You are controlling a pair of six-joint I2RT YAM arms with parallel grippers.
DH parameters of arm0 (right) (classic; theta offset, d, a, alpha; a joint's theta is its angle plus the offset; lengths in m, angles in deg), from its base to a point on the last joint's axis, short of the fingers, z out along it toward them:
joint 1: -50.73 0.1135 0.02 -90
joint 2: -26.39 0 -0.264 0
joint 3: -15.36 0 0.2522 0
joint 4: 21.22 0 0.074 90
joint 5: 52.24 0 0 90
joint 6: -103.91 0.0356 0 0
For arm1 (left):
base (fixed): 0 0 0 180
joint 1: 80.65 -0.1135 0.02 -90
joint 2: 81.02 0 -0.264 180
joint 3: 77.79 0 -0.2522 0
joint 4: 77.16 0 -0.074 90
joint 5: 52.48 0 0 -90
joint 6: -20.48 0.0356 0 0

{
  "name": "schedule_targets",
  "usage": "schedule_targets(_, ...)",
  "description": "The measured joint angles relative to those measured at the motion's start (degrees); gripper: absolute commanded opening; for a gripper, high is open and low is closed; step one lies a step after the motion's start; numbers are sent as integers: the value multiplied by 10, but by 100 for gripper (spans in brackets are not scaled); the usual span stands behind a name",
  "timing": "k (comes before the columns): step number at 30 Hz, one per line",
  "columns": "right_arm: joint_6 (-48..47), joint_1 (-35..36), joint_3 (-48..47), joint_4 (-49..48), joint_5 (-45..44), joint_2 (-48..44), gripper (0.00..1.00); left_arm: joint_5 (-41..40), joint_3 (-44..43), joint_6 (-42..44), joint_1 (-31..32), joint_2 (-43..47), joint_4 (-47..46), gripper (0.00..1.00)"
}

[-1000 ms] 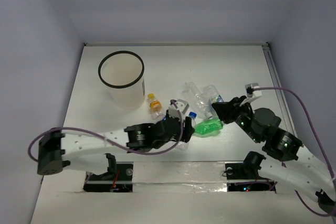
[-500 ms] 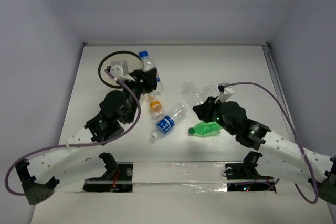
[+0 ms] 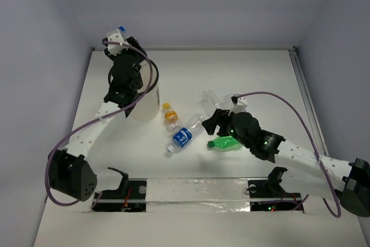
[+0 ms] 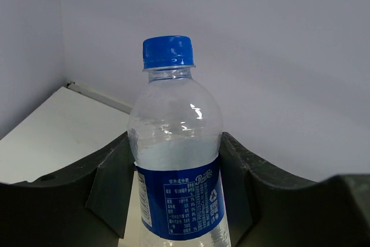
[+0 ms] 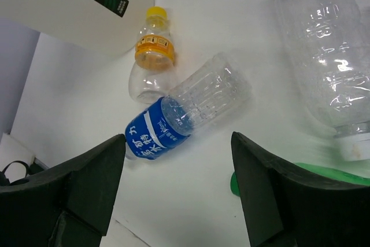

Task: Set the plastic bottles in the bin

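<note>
Top external: left hand (image 3: 122, 37), bottle (image 4: 176, 160) now higher

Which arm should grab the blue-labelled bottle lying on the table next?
Right: the right gripper, open, hovers beside the lying bottle; the left gripper is shut on a blue-capped bottle by the bin.

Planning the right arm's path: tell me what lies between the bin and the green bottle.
Top view: the tiny yellow-capped bottle and a lying blue-labelled bottle sit between the bin and the green bottle.

Even bright light, soft shadows, sharp focus, slight glare.
</note>
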Motion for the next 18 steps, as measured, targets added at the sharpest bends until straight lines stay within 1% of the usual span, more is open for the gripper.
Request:
schedule_targets(2, 1, 0, 3, -1, 0, 3, 84, -1, 8, 15, -1, -13, -21, 36)
schedule_targets(3, 1, 0, 3, -2, 0, 5, 85, -3, 16, 21, -1, -14, -28, 37)
schedule_targets(6, 1, 0, 3, -6, 0, 22, 89, -8, 46, 34, -1, -12, -63, 45)
schedule_targets(7, 0, 0, 3, -7, 0, 30, 89, -9, 60, 35, -1, -10, -76, 52)
schedule_targets(12, 5, 0, 2, -12, 7, 85, 92, -19, 112, 36, -1, -3, -101, 68)
schedule_targets(13, 7, 0, 2, -12, 8, 95, 93, -19, 117, 35, -1, -3, -104, 76)
schedule_targets(15, 9, 0, 1, -12, 9, 106, 94, -19, 125, 31, -1, -1, -111, 84)
schedule_targets(16, 11, 0, -1, -12, 9, 111, 94, -19, 128, 28, -1, 0, -113, 90)
schedule_targets(18, 13, 0, -8, -12, 8, 120, 95, -16, 132, 18, -1, 7, -112, 95)
